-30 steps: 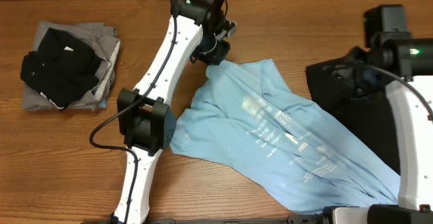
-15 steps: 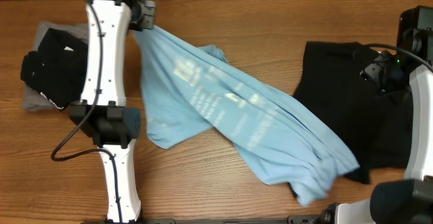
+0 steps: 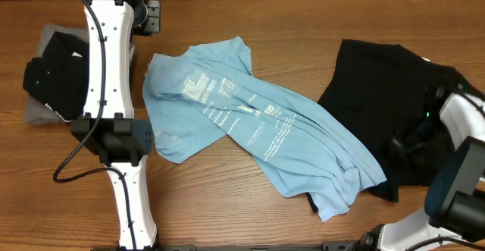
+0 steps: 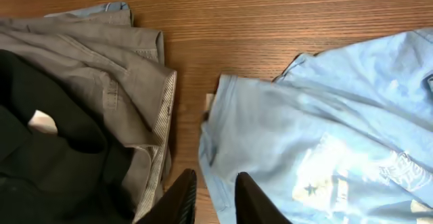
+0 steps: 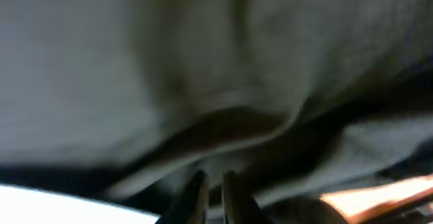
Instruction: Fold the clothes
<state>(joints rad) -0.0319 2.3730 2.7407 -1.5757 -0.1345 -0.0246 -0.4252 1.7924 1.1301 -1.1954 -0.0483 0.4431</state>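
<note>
The sky-blue T-shirt [image 3: 250, 122] lies crumpled in a diagonal band across the table, its white print facing up. My left gripper [image 3: 150, 14] hovers at the back left. In the left wrist view it [image 4: 215, 175] is open over bare wood, holding nothing. The blue T-shirt's edge [image 4: 325, 116] lies just to its right. A black T-shirt [image 3: 379, 84] is spread at the right, partly under the blue one's lower end. My right gripper [image 3: 405, 143] is down on it. The right wrist view is blurred, with the gripper [image 5: 212, 176] shut on dark cloth.
A folded pile sits at the far left: a black garment [image 3: 57, 80] on a grey one [image 3: 121, 50]. The same pile fills the left of the left wrist view, with the grey one [image 4: 101, 68] showing. My left arm [image 3: 106, 69] runs along the blue shirt's left side.
My left gripper let go of the blue T-shirt, which dropped flat onto the table. My right arm swung down onto the black T-shirt and its jaws closed.
</note>
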